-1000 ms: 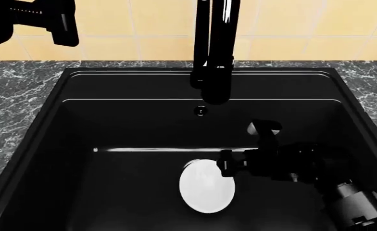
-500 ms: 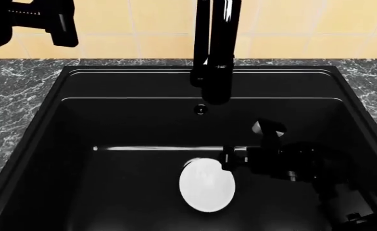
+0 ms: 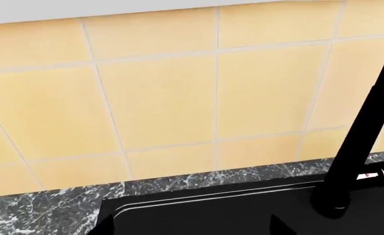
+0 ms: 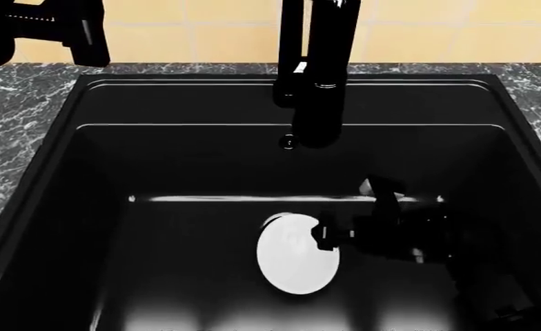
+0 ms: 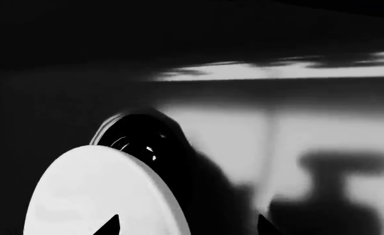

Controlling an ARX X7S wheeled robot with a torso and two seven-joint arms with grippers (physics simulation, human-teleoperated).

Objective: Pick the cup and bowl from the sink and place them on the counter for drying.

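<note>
Bowl [image 4: 295, 256] lies on the sink [image 4: 86, 207] floor, roughly centre and a bit toward 6 o'clock in the head view, a white oval. A thin white arc shows at its 11 o'clock edge, can't tell what it is. Right wrist view: bowl [image 5: 100, 196] fills the near corner, with the dark round drain [image 5: 143, 142] just beyond its rim, partly hidden by it.

Cup: a small pale patch near the upper finger at about [image 4: 370, 186] could be it, too dark and hidden to say.

Right gripper [image 4: 353, 214] sits low inside the basin at 3 o'clock of the bowl. One finger tip [image 4: 324, 238] reaches the bowl's right rim, overlapping or touching it; the other finger is up toward 1 o'clock, near the pale patch. Fingers spread wide, nothing clearly held. In the right wrist view two dark finger tips [image 5: 110, 226] show at the frame edge, well apart.

Left gripper [image 4: 58, 31] is high at 10 o'clock, over the counter [image 4: 13, 117] by the sink's back-left corner; finger spacing can't tell.

Faucet [image 4: 315, 69] stands at 12 o'clock, spout over the basin. Left wrist view: yellow tiled wall [image 3: 166, 98], counter strip [image 3: 48, 205], sink rim [image 3: 211, 205], faucet stem [image 3: 362, 142].
</note>
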